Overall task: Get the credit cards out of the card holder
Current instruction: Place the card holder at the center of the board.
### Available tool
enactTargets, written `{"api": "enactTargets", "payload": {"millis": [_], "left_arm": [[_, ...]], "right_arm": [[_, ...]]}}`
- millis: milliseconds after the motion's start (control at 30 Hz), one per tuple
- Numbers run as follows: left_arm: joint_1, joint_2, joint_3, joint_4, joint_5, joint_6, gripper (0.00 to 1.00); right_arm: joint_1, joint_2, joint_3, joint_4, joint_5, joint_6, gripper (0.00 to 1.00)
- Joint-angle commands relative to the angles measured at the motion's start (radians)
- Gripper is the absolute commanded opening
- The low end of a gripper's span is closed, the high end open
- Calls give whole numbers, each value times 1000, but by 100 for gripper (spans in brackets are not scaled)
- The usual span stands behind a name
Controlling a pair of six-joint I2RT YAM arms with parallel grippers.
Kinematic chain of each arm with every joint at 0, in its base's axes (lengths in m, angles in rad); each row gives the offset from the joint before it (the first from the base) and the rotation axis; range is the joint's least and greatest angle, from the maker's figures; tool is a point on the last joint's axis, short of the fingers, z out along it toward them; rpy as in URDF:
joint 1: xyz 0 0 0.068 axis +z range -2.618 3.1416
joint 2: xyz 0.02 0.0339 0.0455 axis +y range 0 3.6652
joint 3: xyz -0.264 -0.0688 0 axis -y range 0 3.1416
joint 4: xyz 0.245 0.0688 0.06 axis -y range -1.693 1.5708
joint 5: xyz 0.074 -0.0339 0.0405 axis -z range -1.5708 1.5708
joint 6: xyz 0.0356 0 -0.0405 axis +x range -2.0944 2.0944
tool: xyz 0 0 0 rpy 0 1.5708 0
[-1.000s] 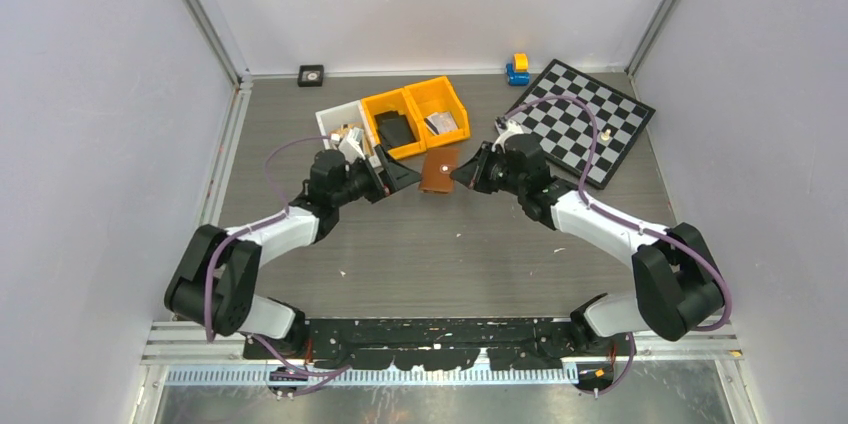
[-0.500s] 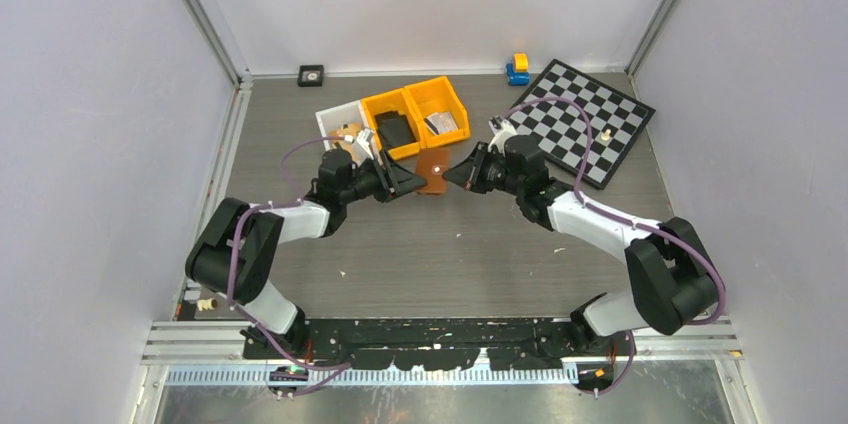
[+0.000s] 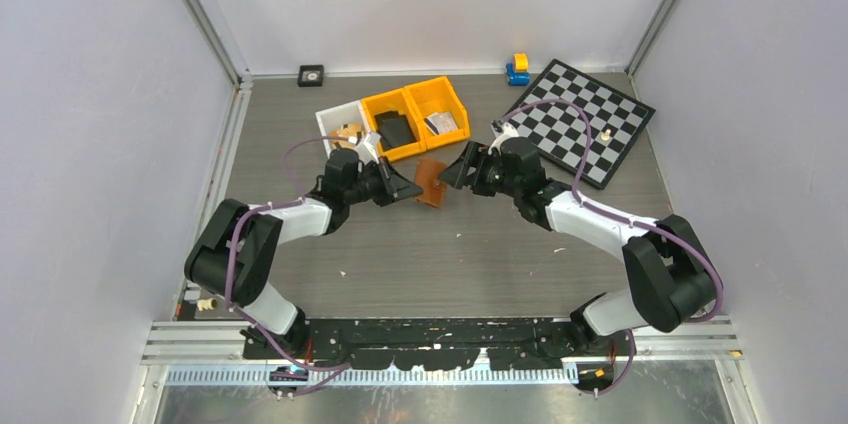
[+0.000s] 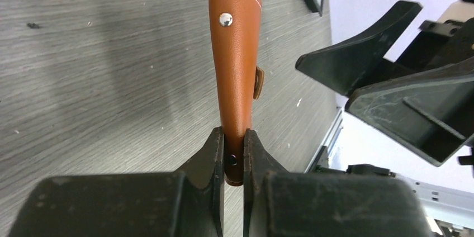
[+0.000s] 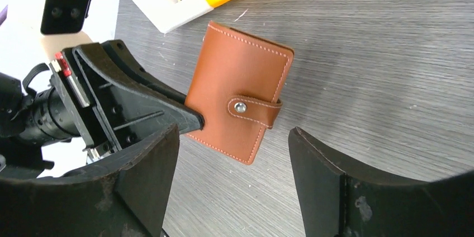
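At table centre in the top view: card holder, closed, between the two arms, with the left gripper at its 9 o'clock and the right gripper at its 3 o'clock. Yellow bins sit at the holder's 12 o'clock, a white bin at 11 o'clock and a chessboard at 2 o'clock.

Left jaws are pressed together on one margin of the holder, which projects from them on edge and appears clear of the table. Right jaws stand wide apart, one to each side of the holder, touching neither face.

Step in hand, as judged: presenting the closed holder to the free arm. No credit cards are out, and none can be seen in the holder. The next move calls for the right gripper to catch the short strap and pull its snap free while the left clamp resists. The strap lies flat against the leather, so a fine, well-aimed pinch is needed.

Left wrist view alone shows how little leather lies in the clamp. The holder is seen edge-on and the strap is a mere tab at 3 o'clock. Right wrist view alone shows the broad face, the stitched border and the strap buttoned at the 3 o'clock edge. Top view alone places both arms among the bins.
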Motion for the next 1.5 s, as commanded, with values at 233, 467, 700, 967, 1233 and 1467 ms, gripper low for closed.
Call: {"api": "enactTargets", "payload": {"millis": [233, 467, 700, 967, 1233, 1467], "left_arm": [[-64, -54, 80, -82, -48, 107, 0], [-68, -70, 78, -95, -63, 122, 0], [-68, -149, 50, -127, -140, 154, 0], [-65, -179, 29, -145, -200, 153, 0], [-57, -293, -39, -154, -333, 162, 0], [-57, -287, -25, -178, -326, 162, 0]], "right_arm": [[46, 93, 115, -54, 31, -50, 79], [69, 190, 204, -204, 155, -65, 68], [69, 266, 275, -318, 179, -83, 53], [69, 275, 301, -365, 187, -95, 49], [69, 283, 326, -420, 225, -103, 48], [69, 224, 291, -385, 264, -95, 48]]}}
